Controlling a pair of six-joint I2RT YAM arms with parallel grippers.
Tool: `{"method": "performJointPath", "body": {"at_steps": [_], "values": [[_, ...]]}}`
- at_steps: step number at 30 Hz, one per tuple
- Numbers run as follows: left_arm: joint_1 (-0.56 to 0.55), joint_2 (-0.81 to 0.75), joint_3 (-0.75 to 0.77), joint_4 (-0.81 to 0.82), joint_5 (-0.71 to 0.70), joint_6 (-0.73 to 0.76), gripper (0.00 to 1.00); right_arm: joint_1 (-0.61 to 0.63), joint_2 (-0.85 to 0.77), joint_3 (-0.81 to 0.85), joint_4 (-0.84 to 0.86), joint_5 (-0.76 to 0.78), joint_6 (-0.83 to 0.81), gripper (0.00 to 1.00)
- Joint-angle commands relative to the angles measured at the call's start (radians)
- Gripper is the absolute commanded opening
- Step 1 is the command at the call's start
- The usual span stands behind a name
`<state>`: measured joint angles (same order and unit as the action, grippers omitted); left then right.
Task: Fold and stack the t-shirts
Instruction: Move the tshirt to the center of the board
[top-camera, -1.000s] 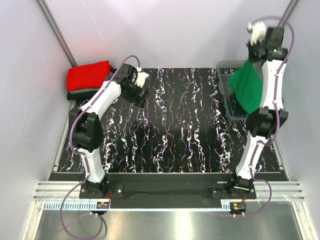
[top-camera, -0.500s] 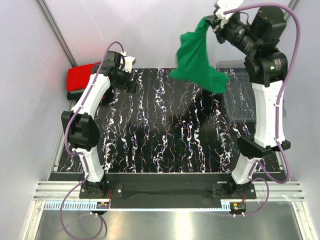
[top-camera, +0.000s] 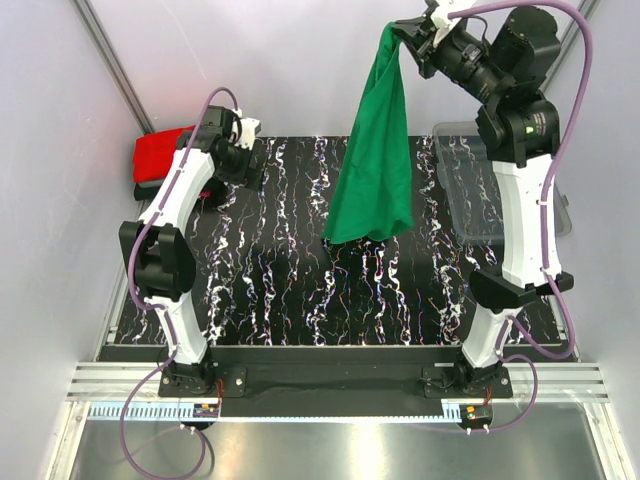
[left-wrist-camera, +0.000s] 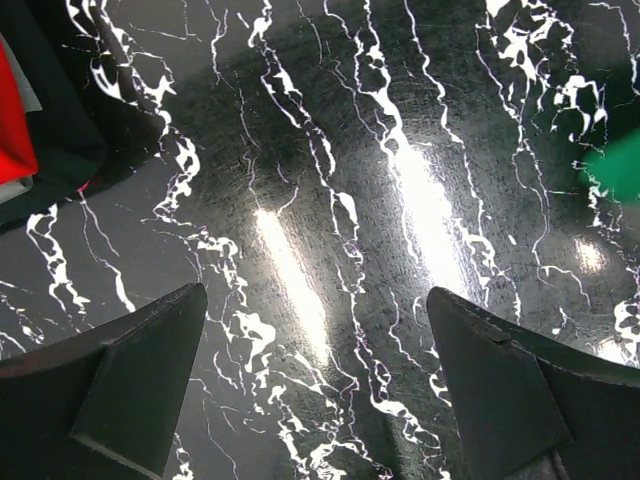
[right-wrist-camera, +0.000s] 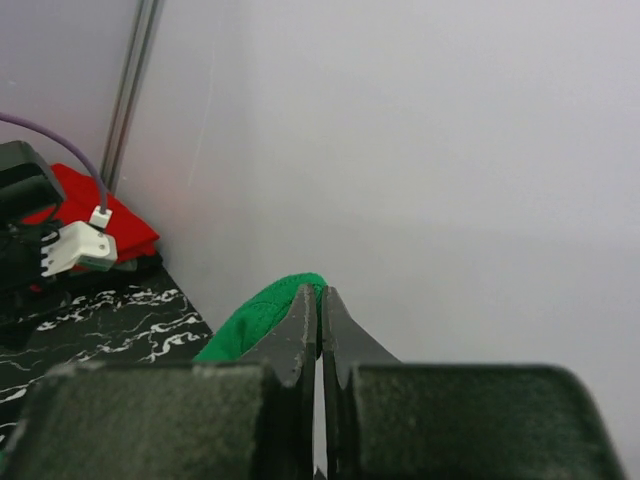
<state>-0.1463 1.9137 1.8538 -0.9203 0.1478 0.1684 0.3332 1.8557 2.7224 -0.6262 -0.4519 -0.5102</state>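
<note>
marbled table (top-camera: 280, 290) spreads beneath green shirt (top-camera: 377, 170) hanging pinched in right hand (top-camera: 403, 30).

We see only part of the red shirt (top-camera: 163, 153) from above; the left arm (top-camera: 185, 190) covers the rest. The right arm (top-camera: 525, 200) hides part of the bin (top-camera: 460, 205). In the left wrist view the green shirt (left-wrist-camera: 618, 165) is cut off at the edge.

A green t-shirt (top-camera: 375, 170), a red t-shirt (top-camera: 165, 152), a white-veined black table (top-camera: 290, 290).

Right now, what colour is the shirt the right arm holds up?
The shirt is solid bright green; it shows best in the top view.
</note>
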Motion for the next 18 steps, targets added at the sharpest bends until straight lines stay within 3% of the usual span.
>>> {"method": "performJointPath", "body": {"at_steps": [1, 2, 5, 9, 12, 18], "values": [[-0.001, -0.03, 0.01, 0.021, -0.028, 0.02, 0.98, 0.012, 0.007, -0.077, 0.091, -0.051, 0.085, 0.0], [-0.001, -0.027, 0.012, 0.021, -0.028, 0.025, 0.97, 0.01, -0.016, -0.137, 0.092, -0.059, 0.082, 0.0], [-0.001, -0.022, 0.007, 0.021, 0.016, 0.036, 0.95, 0.01, -0.091, -0.565, 0.105, 0.013, -0.035, 0.0], [-0.033, -0.009, -0.019, -0.02, 0.159, 0.114, 0.79, -0.036, -0.196, -0.993, 0.285, 0.1, -0.172, 0.0], [-0.119, 0.004, -0.076, -0.069, 0.182, 0.216, 0.72, -0.082, -0.198, -1.099, 0.33, 0.186, -0.18, 0.0], [-0.307, -0.018, -0.235, -0.06, 0.217, 0.353, 0.74, -0.181, -0.159, -1.069, 0.329, 0.269, -0.08, 0.0]]}}
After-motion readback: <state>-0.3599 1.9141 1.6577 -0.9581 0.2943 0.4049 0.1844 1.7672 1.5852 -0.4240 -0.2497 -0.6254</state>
